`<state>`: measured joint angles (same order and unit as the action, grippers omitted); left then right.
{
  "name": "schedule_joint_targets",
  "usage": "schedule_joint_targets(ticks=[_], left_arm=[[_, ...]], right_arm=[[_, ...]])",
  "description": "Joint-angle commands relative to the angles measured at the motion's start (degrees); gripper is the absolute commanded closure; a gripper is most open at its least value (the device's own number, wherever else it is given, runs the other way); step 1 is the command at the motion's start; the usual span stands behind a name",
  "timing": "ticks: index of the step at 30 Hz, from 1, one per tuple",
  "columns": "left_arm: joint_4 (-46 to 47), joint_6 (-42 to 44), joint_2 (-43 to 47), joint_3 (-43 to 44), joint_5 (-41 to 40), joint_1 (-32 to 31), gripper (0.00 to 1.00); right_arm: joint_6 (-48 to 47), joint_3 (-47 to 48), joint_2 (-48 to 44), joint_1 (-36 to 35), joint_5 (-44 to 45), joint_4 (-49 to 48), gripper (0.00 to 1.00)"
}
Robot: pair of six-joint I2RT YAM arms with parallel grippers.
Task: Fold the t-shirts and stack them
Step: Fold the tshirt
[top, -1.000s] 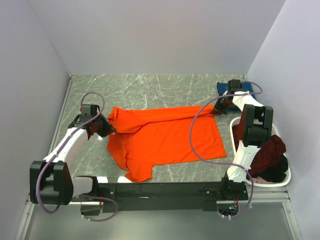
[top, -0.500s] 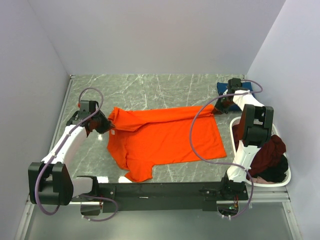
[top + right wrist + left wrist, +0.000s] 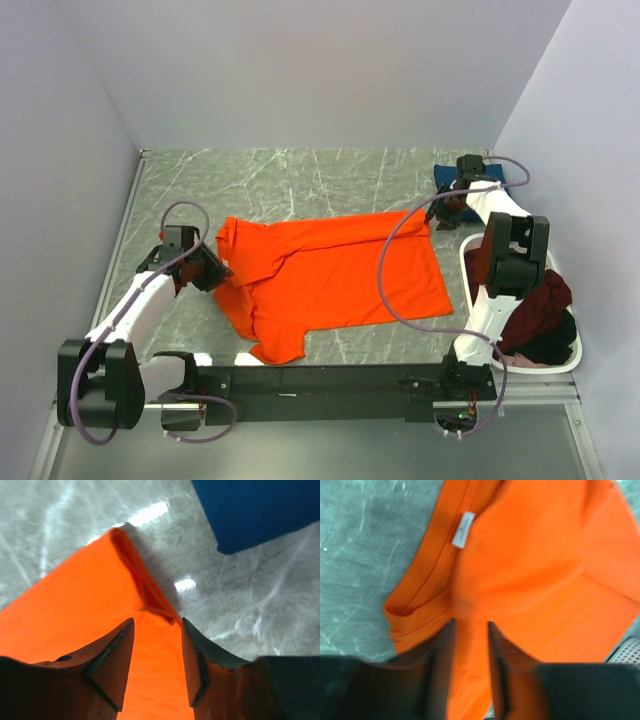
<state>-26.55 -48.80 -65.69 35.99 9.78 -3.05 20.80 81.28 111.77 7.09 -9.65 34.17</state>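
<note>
Arms [image 3: 140,300] reach low to opposite ends of the orange t-shirt [image 3: 330,270], left end effector [image 3: 471,626] and right end effector [image 3: 157,622] both spread.

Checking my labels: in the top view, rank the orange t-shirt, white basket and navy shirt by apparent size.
1. orange t-shirt
2. white basket
3. navy shirt, partly hidden by the right arm

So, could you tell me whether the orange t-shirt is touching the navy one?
Apart: the right wrist view shows bare table between the orange t-shirt and the navy t-shirt.
</note>
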Motion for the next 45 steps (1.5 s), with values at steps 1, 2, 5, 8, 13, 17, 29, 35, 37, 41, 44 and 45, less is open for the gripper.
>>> schedule_joint_targets(ticks=[1, 2, 5, 8, 13, 17, 29, 35, 37, 41, 44, 45], left_arm=[[1.5, 1.1, 3.6, 1.4, -0.6, 0.1, 0.60], [1.1, 1.4, 3.9, 2.1, -1.2, 0.1, 0.55], [0.2, 3.3, 2.9, 5.6, -3.5, 1.8, 0.39], [1.1, 5.3, -1.0, 10.1, -4.7, 2.9, 0.34], [2.6, 8.3, -15.0, 21.3, -5.2, 2.8, 0.34], [1.9, 8.2, -25.0, 30.4, -4.9, 2.9, 0.37], [-0.1, 7.3, -42.0, 42.8, -9.4, 0.5, 0.43], [-1.1, 7.3, -46.8, 45.4, -13.1, -1.0, 0.44], [-1.1, 6.8, -47.7, 45.7, -13.9, -1.0, 0.45], [-1.3, 6.3, -49.2, 45.5, -17.1, -0.8, 0.56], [-1.1, 5.5, -48.4, 44.0, -19.0, 0.8, 0.69], [-0.6, 5.1, -48.0, 43.4, -19.0, 1.5, 0.70]], right_arm=[[0.9, -0.2, -8.5, -2.4, 5.5, -1.6, 0.49], [0.9, -0.6, -9.4, -3.1, 6.0, -2.0, 0.49], [0.7, -2.2, -12.4, -5.9, 7.4, -3.5, 0.48], [-0.3, -4.0, -13.8, -9.2, 3.3, -6.7, 0.48], [-0.2, -3.0, -10.8, -13.3, -2.2, -9.9, 0.49], [1.1, -1.2, -7.1, -14.7, -4.6, -11.4, 0.50], [3.2, 2.7, 2.8, -15.7, -7.3, -12.4, 0.51], [4.1, 2.7, 5.0, -15.7, -8.2, -12.6, 0.51], [4.4, 2.4, 5.7, -15.6, -8.2, -12.5, 0.51], [5.0, 1.4, 6.3, -15.2, -8.5, -12.6, 0.51], [5.7, 0.4, 6.2, -14.3, -8.7, -12.9, 0.51], [6.0, 0.0, 6.2, -14.0, -8.7, -13.2, 0.51]])
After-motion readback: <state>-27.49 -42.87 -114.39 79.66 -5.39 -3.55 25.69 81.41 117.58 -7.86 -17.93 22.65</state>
